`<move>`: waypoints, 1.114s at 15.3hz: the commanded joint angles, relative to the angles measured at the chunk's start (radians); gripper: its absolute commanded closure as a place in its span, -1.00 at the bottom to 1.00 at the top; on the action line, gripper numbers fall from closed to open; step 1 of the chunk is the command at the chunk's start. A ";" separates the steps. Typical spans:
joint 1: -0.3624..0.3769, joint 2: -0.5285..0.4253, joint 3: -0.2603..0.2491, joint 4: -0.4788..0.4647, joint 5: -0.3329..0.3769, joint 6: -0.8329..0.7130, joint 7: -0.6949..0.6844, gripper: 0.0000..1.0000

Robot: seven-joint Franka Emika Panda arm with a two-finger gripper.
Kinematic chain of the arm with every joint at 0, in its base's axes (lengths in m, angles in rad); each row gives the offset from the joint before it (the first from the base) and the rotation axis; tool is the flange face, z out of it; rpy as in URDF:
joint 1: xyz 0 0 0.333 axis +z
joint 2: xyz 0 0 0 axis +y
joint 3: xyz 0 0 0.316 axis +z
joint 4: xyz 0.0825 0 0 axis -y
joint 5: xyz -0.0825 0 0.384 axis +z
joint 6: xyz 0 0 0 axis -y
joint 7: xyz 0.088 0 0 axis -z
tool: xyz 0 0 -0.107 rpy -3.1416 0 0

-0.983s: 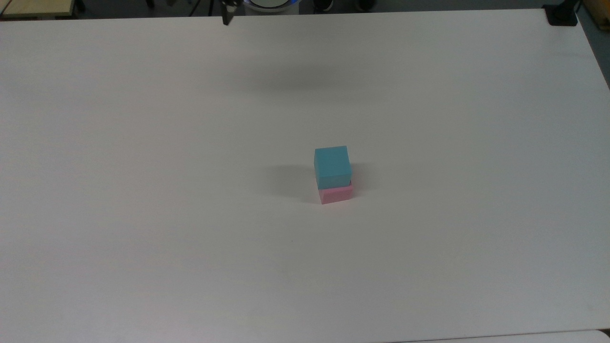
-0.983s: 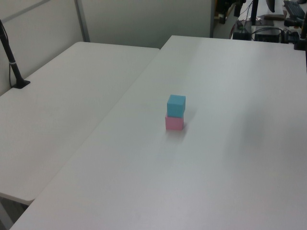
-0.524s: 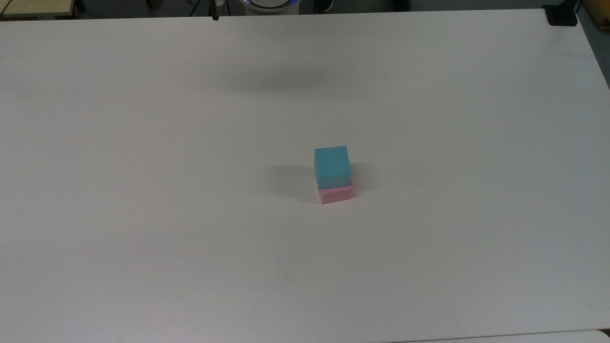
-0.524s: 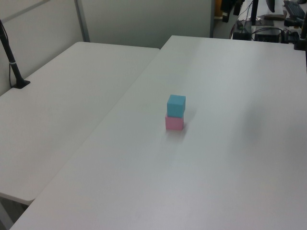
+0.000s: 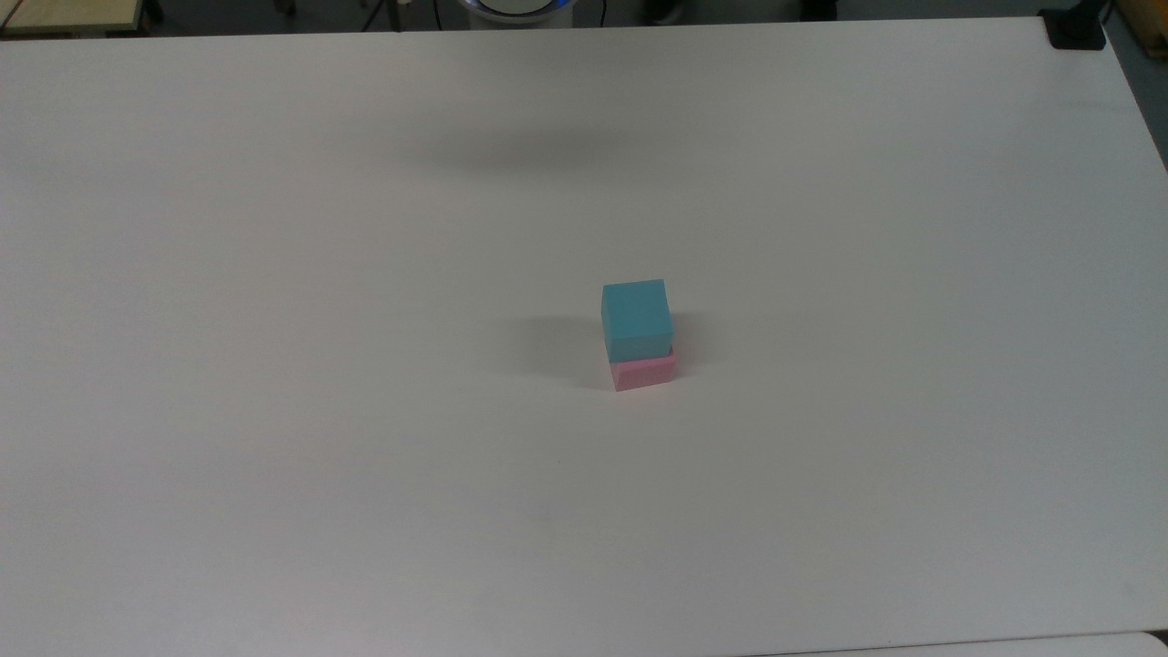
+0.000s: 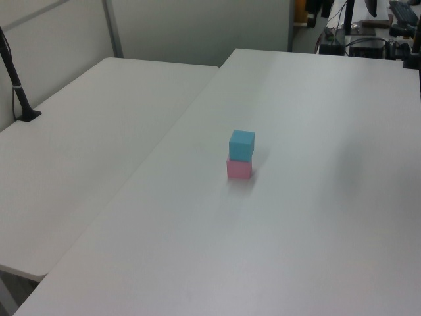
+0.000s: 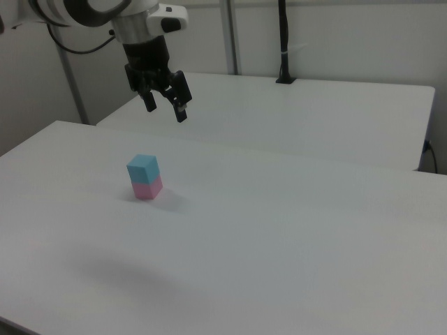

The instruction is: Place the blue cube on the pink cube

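White tabletop (image 5: 274, 365), plain, with a second white table behind it in the right view and a black post (image 7: 283, 42) clamped at that table's far edge. Some cables and gear sit at the upper right of the left view.

Blue cube (image 5: 636, 319) sits on the pink cube (image 5: 644, 372), just right of centre in the top view, faces touching, stack upright. Blue is nearly square over pink; only a thin pink strip shows at the lower and right edges in the top view. Same stack at centre of the left view: blue cube (image 6: 241, 145) over pink cube (image 6: 239, 168).

My tool (image 7: 165, 103) is in the upper left of the right view, raised well above the tabletop and well apart from the stack, jaws spread and holding nothing.

Change: a second ago a dark tip of my tool showed at the top edge of the top view; half a second ago just a sliver; now it's out of that frame. Cubes haven't shifted at all across that time.

My read: placement is done, release is clean, I'm retreating. Stack looks stable. Nothing left but to end.
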 commanded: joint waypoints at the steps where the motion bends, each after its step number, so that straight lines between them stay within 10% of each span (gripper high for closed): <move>1: -0.001 -0.029 -0.044 0.010 0.015 -0.027 -0.044 -1.00; 17: 0.050 -0.023 -0.069 -0.002 0.056 -0.032 -0.045 -1.00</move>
